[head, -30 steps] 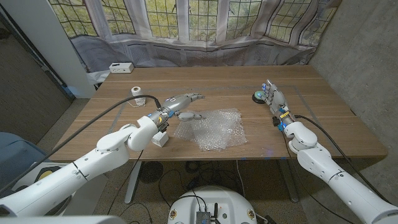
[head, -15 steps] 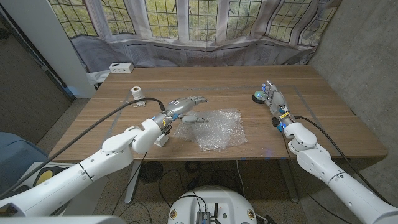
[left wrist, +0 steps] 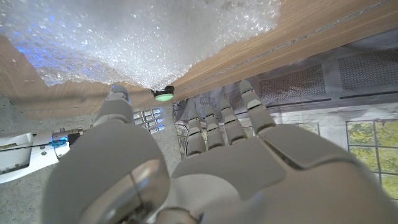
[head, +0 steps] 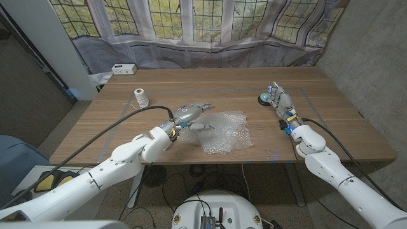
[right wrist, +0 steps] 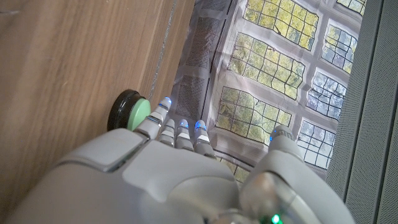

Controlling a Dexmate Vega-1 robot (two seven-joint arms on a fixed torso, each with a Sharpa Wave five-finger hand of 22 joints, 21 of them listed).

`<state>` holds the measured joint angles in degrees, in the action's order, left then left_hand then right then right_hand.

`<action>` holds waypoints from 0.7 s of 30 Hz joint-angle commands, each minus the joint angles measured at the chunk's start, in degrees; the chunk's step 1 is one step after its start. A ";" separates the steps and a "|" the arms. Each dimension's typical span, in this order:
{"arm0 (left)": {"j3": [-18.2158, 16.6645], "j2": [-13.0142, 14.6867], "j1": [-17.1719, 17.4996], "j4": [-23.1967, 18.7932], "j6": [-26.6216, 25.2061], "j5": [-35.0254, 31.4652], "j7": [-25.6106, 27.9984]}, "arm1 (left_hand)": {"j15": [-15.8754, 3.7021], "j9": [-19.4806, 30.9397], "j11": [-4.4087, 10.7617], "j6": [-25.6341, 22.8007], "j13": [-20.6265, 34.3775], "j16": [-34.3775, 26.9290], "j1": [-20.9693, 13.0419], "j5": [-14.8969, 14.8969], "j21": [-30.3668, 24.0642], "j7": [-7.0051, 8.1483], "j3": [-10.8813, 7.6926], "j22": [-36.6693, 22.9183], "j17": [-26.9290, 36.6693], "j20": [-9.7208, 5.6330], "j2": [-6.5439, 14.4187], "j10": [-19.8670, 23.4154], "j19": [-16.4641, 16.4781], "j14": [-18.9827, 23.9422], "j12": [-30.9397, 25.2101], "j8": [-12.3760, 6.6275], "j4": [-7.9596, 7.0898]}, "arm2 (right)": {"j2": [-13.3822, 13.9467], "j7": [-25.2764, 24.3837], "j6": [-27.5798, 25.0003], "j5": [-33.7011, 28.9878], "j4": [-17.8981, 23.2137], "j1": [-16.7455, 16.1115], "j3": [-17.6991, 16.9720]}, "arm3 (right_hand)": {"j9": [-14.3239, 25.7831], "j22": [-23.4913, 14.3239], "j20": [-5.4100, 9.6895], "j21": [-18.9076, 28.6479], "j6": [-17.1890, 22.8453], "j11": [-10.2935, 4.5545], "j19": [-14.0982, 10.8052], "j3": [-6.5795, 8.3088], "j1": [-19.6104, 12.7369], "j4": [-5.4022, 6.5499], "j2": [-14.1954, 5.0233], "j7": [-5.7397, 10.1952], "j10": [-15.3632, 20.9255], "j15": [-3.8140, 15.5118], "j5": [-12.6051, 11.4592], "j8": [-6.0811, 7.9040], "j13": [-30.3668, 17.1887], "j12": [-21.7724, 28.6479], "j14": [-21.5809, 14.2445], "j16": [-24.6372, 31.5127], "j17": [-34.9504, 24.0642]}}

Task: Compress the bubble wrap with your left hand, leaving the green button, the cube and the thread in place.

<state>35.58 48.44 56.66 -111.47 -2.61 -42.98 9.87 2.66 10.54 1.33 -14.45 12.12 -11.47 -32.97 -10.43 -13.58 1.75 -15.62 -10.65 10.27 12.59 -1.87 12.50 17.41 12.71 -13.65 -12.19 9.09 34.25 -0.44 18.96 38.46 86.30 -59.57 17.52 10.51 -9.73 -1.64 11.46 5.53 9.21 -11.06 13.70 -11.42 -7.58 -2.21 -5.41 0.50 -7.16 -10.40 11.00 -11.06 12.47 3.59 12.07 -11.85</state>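
Item, far left of the wooden desk point(head: 331, 127): a small spool of pale thread point(head: 140, 97), upright near the desk's left part, well apart from both arms and evidently undisturbed. Item, next rightward: the left robot hand point(head: 191, 114), white and grey, fingers extended and slightly spread with nothing in its grasp, poised at the left edge of the bubble wrap; the head view does not settle whether the thumb touches the sheet. In the left wrist view the same robot hand point(left wrist: 205, 155) is seen from behind, fingers reaching out, holding nothing. Item, centre: a crumpled sheet of clear bubble wrap point(head: 219, 132), lying on the desk near its front edge, still puffed and uneven; it shows also in the left wrist view point(left wrist: 143, 37) as a bright bubbled mass. Judgement: compression is not yet done; the approach looks nearly complete, and the pressing down remains. Item, right of centre: a round green push button on a black base point(head: 263, 98), standing on the desk just beside the fingertips of the right robot hand point(head: 280, 102); the right wrist view shows the button point(right wrist: 130, 112) close to that robot hand point(right wrist: 155, 174), whose fingers are straight and grip nothing. The cube named in the task cannot be made out here. Judgement: thread and button appear in place; the main action is outstanding.
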 commanded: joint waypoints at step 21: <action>7.26 -3.40 -5.68 4.77 -3.19 -2.87 -9.47 | 0.83 0.27 -0.09 2.05 0.26 0.93 -1.31 0.06 1.20 0.89 -0.52 0.04 0.10 0.02 -0.24 -2.46 -1.07 -2.47 0.96 1.30 -0.36 | 1.27 0.09 -0.84 0.84 1.75 -1.68 -0.85 | 0.19 -0.19 -0.64 -0.29 0.58 0.23 -0.06 -0.49 -0.20 -0.01 -0.05 0.09 0.79 -0.28 -0.07 0.13 -0.12 -0.25 -0.45 -0.17 -0.24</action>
<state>40.62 46.25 52.39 -109.04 -4.94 -44.97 1.78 3.48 10.54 1.33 -12.73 12.11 -10.57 -33.80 -10.42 -12.53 2.55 -15.85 -10.66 10.27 12.59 -2.11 10.62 16.98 10.81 -12.85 -11.01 8.86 35.37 0.11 18.11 39.45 87.59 -60.64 16.77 10.51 -9.73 -1.86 11.22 5.53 9.32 -10.84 13.34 -11.42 -7.71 -2.21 -5.41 1.05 -7.16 -10.40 11.00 -11.05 12.47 3.59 12.07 -11.85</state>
